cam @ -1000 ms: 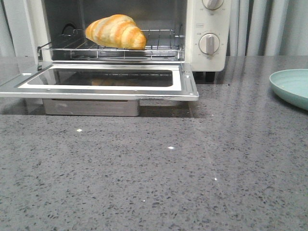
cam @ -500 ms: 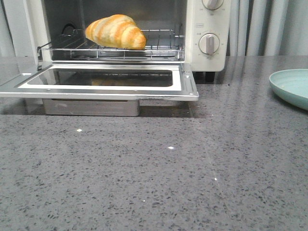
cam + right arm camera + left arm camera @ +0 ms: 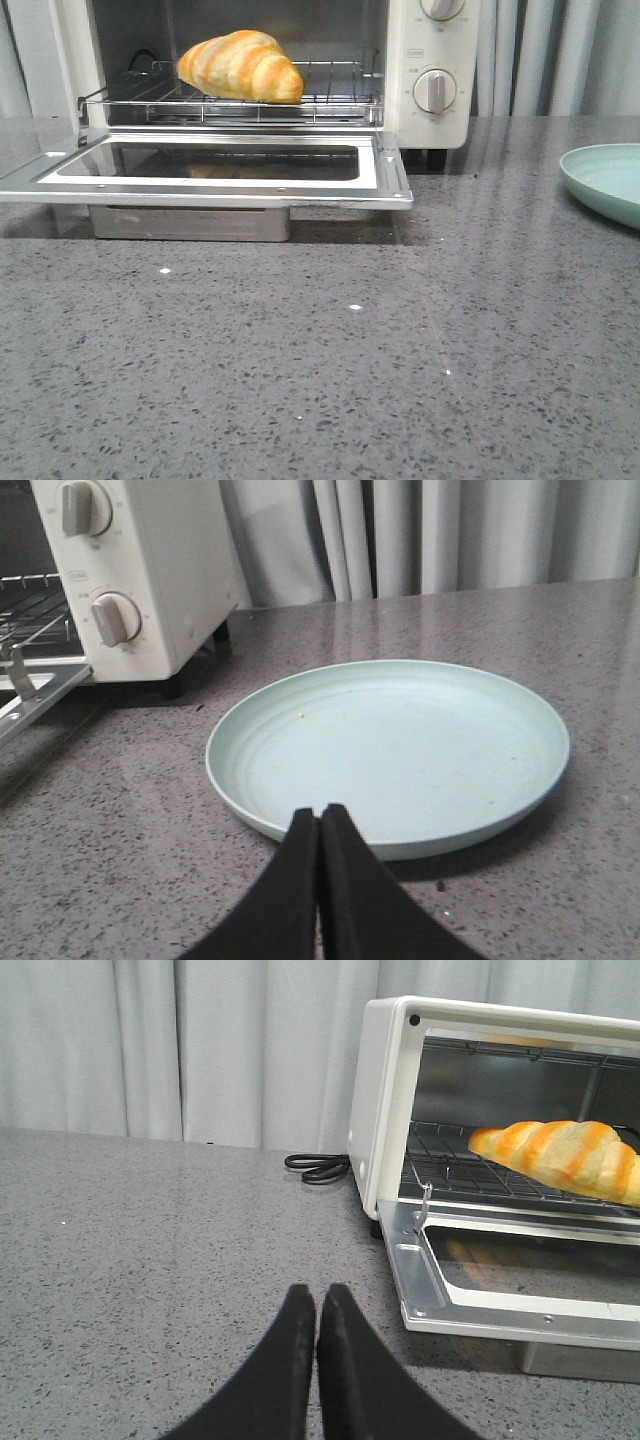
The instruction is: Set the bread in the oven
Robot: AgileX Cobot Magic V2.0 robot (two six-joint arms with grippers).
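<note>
The bread (image 3: 241, 66) lies on the wire rack (image 3: 330, 98) inside the oven (image 3: 430, 70). It sits toward the left side of the rack, and its pointed end aims to the right in the front view. It is golden orange with pale stripes. The oven door (image 3: 385, 180) hangs down flat and open in front of the rack, and its glass window faces up. Two round knobs (image 3: 434, 90) sit on the white panel at the right of the oven. The oven stands on a gray speckled surface (image 3: 320, 370). No arm shows in the front view. In the left wrist view, the left gripper (image 3: 316, 1305) is low over the surface, near the left front corner of the oven door. Its two black jaws are pressed together with nothing between them. The bread (image 3: 565, 1158) is up on the rack, well apart from these jaws. A black cord (image 3: 318, 1167) lies on the surface beside the oven. In the right wrist view, the right gripper (image 3: 318, 825) is at the near rim of a light green plate (image 3: 520, 780). Its jaws are also pressed together and hold nothing. The plate rests on the surface to the right of the oven (image 3: 170, 570), well apart from the bread. Gray curtains (image 3: 420, 535) hang behind.
</note>
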